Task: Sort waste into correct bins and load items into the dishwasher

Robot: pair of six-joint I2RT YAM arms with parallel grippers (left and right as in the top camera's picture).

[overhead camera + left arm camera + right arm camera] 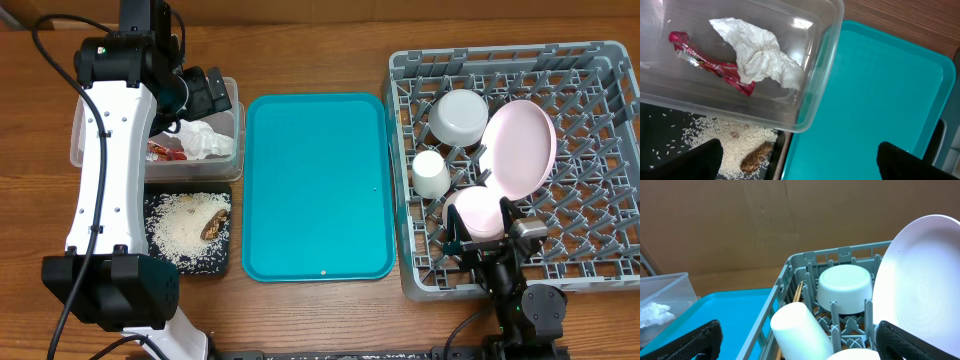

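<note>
**Sorted waste and loaded rack.** The left gripper (799,161) is hovering by the clear tub (825,30), jaws wide apart and empty. In the tub the napkin (765,60) and wrapper (710,65) are lying. The right gripper (805,342), equally open, is facing the rack (600,262), which is holding the plate (520,148), white bowl (460,115), cup (430,173) and pink bowl (478,212). Rice (180,225) is lying in the black tray (225,262). The napkin is probably handling as light and soft, best pinched at a raised fold. The plate is likely stiff and smooth, best taken at its rim.
</note>
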